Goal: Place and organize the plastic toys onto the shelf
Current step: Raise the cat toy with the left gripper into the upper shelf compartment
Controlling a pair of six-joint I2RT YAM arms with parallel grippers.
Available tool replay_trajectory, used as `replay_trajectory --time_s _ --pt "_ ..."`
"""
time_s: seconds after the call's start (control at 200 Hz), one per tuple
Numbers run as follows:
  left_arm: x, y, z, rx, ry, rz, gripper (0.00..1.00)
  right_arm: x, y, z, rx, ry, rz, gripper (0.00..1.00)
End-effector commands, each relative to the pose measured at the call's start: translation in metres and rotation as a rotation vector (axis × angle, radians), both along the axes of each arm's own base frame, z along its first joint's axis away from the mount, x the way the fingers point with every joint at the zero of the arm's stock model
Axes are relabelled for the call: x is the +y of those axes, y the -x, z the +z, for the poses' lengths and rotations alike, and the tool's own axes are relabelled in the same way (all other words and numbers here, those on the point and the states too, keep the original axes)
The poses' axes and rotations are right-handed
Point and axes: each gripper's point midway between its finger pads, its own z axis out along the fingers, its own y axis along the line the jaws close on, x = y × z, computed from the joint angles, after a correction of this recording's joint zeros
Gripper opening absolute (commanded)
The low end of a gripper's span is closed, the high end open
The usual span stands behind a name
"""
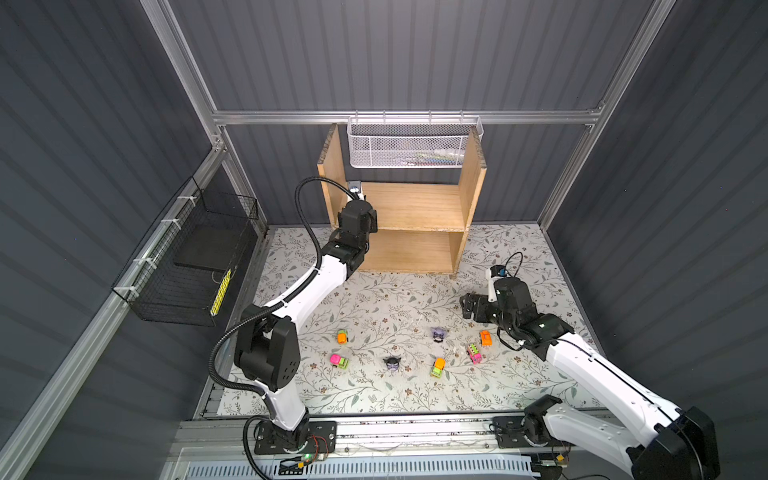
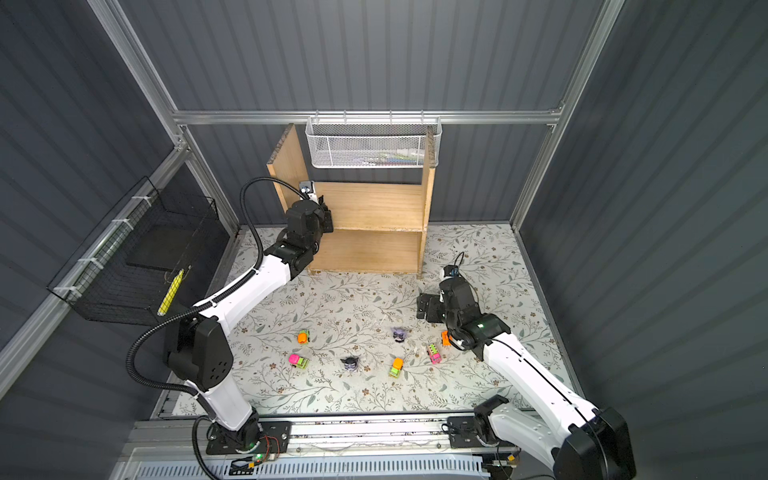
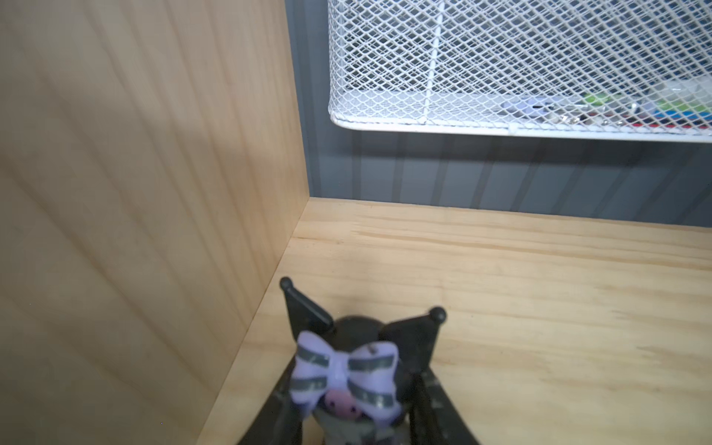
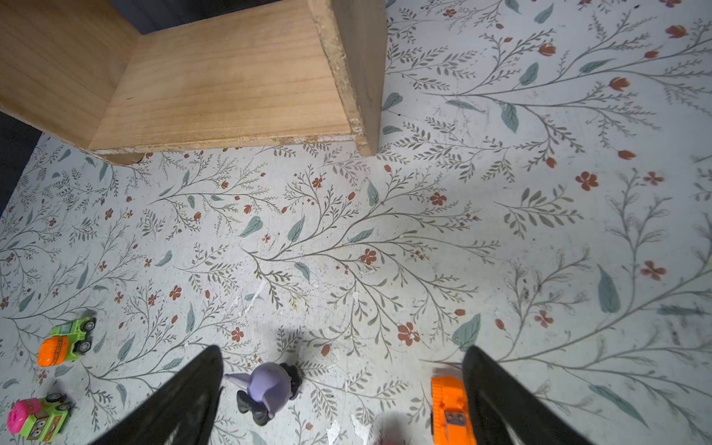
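Left gripper: clenching a purple-and-black figurine with a striped lilac bow, holding it over the upper board of the shelf, just beside a side panel. Whether the toy is touching the wood cannot be told.
Shelf: standing at upper centre in both top views, under a white mesh basket.
Right gripper: hanging right of centre in both top views, jaws spread wide and gripping nothing, above the floral mat.
Loose toys: lying across the mat's lower centre, namely a second figurine, a third figurine, an orange-and-green truck, a pink-and-green truck, an orange-and-lime car, a pink car and an orange car.
Black wire basket: hanging at left.
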Motion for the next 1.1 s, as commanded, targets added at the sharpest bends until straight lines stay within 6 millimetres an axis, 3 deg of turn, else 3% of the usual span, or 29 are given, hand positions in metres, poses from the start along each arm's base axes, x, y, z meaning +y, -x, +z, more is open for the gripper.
replay_trajectory --time_s 0.0,0.28,0.475,1.096 --pt "0.0065 0.0053 0.0188 -0.055 0.003 0.01 0.24 -0.001 -0.0035 0.0054 -0.019 0.003 0.0 0.96" --pt "0.0036 0.0055 0.0227 -0.057 0.011 -0.006 0.37 -0.0026 -0.0032 0.0052 -0.019 0.003 -0.003 0.96" --pt "0.0035 0.0059 0.0233 -0.053 0.01 -0.008 0.42 -0.0036 -0.0022 0.0062 -0.021 0.002 -0.005 0.96" --pt "0.0065 0.0123 0.0246 -0.056 0.028 -0.008 0.43 -0.005 -0.0038 0.0085 -0.028 -0.001 -0.014 0.96"
